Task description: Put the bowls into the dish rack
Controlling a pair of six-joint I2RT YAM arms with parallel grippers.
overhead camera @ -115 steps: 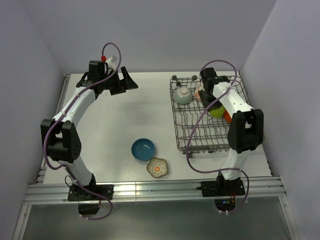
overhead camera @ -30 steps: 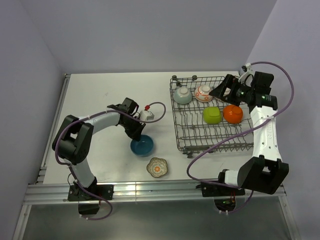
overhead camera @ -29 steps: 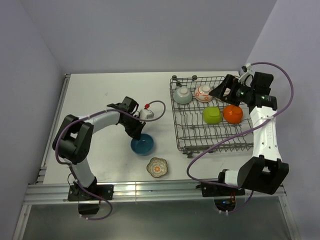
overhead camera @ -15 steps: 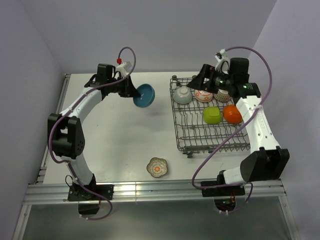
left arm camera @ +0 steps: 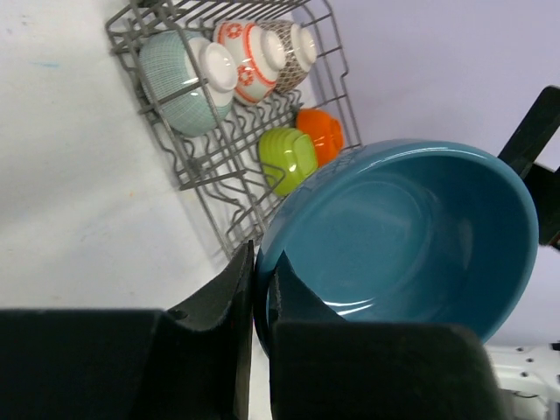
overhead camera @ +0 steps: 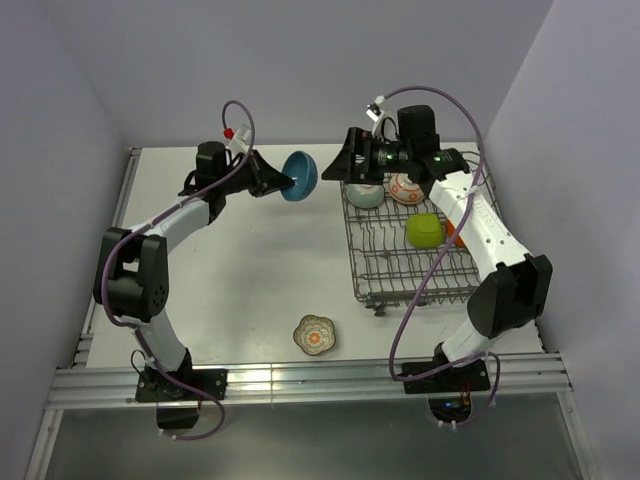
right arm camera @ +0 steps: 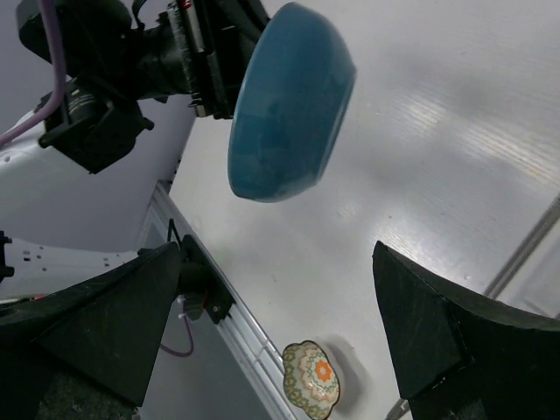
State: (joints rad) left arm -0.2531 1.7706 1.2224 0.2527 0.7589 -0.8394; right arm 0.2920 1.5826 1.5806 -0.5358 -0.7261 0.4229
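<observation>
Left hand is clamped on the rim of the deep blue bowl, one finger inside the rim and one outside. The bowl is held up off the bench, turned on its side, with its opening toward the left arm and its underside toward the right arm. It sits over the far middle of the bench, just left of the far-left corner of the dish rack.

Right hand has its fingers wide apart with nothing between them. It hangs above the rack's far-left corner, pointed at the blue bowl's underside, close but not touching.

The dish rack is on the right side of the bench and five bowls are in it. In the far row the pale teal bowl, orange-white patterned bowl and grey patterned bowl stand upside down side by side. One row nearer are the lime-green bowl and, just right of it, the orange bowl, which the right arm partly hides in the top view.

The floral bowl is upright on the bench at near centre, well apart from the rack and from both hands.
</observation>
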